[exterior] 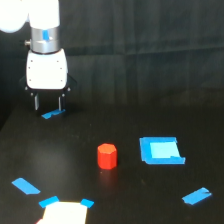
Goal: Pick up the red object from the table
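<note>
1. the red object (107,156) is seen standing upright on the table (125,200), near the middle.
2. a flat blue square (160,150) is placed just beside it, toward the exterior view's right.
3. the gripper (48,104) is held well apart from it, at the upper left, fingers spread and nothing grasped.
4. a blue tape strip (52,114) is seen beneath the fingers.
</note>
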Controlling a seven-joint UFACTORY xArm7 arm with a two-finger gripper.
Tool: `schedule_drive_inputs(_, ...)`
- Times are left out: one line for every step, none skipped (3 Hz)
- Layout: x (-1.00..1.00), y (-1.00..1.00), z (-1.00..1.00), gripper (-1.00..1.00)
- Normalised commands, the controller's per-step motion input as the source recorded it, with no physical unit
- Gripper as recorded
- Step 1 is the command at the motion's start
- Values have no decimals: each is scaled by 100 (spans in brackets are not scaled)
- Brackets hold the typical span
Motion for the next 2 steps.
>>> schedule_drive_inputs(61, -100, -100, 100)
schedule_drive_inputs(54, -100, -100, 100)
